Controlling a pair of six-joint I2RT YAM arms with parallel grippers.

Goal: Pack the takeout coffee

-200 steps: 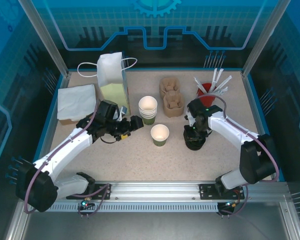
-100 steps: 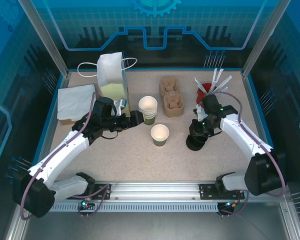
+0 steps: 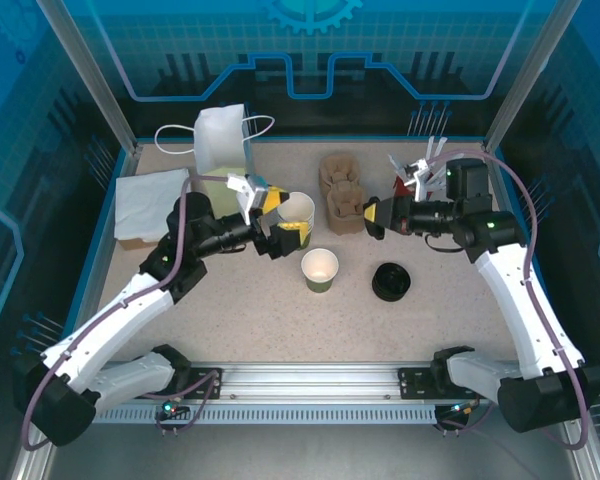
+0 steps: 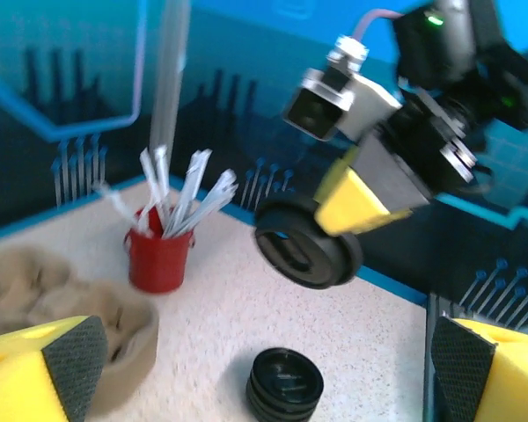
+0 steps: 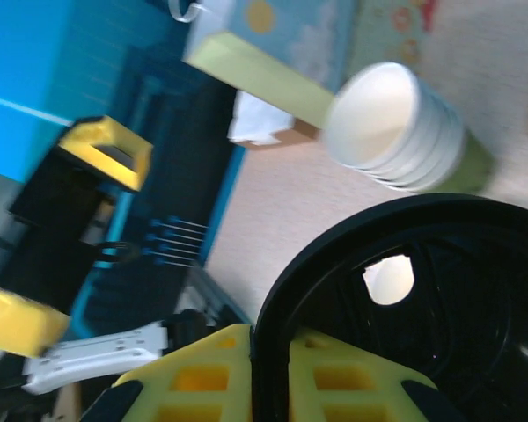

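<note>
Bright, even light from above washes the speckled counter (image 3: 230, 320) in the top view, leaving only short, soft shadows; the enclosure walls at 9 and 3 o'clock stay dim. The left wrist view is motion-blurred, smearing the right tool (image 4: 327, 233) and its black lid (image 4: 304, 255) toward 2 o'clock. The right wrist view is soft throughout, with the stacked cups (image 5: 405, 132) at 1 o'clock streaked.

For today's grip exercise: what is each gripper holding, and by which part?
The right gripper pinches one black lid at its rim. The left gripper holds nothing.
</note>
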